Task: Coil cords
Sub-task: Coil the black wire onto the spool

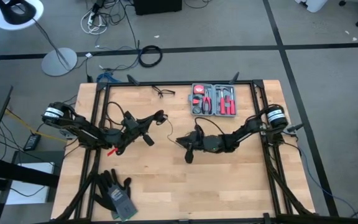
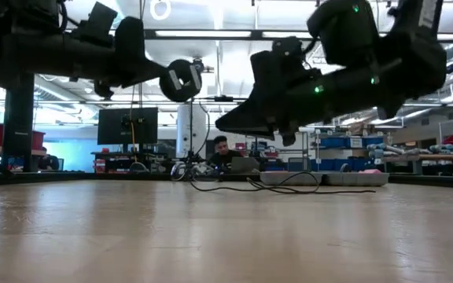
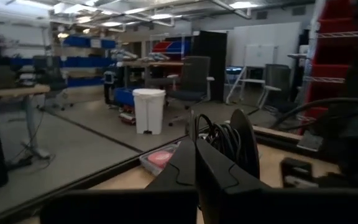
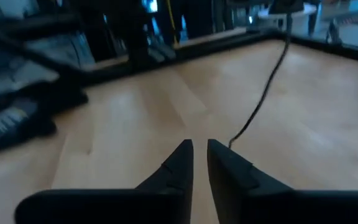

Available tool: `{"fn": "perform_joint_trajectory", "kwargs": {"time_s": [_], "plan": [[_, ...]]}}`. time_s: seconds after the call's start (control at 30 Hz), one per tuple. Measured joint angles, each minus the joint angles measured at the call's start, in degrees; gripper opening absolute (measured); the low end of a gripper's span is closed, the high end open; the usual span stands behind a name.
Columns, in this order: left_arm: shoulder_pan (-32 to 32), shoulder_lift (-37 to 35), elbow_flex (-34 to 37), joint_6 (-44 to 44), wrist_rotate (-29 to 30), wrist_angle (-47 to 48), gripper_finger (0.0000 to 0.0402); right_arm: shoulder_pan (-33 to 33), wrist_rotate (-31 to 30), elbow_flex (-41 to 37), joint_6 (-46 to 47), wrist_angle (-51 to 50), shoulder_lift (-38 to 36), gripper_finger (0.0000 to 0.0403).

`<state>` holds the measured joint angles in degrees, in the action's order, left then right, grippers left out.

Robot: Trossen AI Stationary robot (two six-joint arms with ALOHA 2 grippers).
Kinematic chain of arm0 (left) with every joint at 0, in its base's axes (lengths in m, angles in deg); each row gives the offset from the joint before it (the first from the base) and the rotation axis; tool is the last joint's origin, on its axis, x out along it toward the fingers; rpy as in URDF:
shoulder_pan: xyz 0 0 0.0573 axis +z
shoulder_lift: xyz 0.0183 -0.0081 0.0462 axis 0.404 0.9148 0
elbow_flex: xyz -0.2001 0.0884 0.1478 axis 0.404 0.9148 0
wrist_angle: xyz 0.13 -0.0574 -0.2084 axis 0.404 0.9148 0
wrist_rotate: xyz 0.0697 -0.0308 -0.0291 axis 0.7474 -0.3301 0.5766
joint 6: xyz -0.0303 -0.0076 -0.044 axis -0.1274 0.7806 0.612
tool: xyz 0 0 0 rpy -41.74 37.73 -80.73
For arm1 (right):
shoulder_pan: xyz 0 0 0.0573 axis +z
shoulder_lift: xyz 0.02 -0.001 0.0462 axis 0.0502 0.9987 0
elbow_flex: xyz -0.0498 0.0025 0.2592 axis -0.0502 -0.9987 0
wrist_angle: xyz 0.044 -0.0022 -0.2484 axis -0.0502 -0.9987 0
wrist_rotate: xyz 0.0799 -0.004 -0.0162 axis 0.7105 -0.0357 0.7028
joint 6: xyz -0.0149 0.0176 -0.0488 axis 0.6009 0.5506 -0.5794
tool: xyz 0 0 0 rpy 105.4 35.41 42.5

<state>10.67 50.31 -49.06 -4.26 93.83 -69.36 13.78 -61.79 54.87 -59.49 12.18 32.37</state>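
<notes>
Parted right jaws beside cord

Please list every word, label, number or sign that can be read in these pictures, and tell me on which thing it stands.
No text can be read in any view.
Gloves: a pale label, too small to read.
Tool case: no readable marking.
Glove tag in the right wrist view: pale print, too blurred to read.
Storage bins in the room behind: no readable labels.
</notes>
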Motion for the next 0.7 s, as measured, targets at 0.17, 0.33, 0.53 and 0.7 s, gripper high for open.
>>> {"fn": "perform_joint_trajectory", "kwargs": {"time_s": [0.17,0.33,0.53,0.7], "plan": [[-0.03,0.0,-2.65,-4.24,-1.96,2.13,0.0,-0.67,-0.22,2.8,-0.1,6.15,7.24,0.008],[-0.1,0.02,-3.21,-4.87,-1.66,2.29,0.0,-1.5,-0.25,3.95,-2.64,8.72,9.36,0.0115],[-0.1,0.02,-3.22,-5.86,-1.29,0.95,0.0,-2.7,-2.19,3.83,-6.58,8.44,8.95,0.013],[-0.08,0.02,-3.22,-5.86,-1.28,0.76,0.0,-3.89,-2.82,4.62,-5.23,8.47,9.29,0.0124]]}}
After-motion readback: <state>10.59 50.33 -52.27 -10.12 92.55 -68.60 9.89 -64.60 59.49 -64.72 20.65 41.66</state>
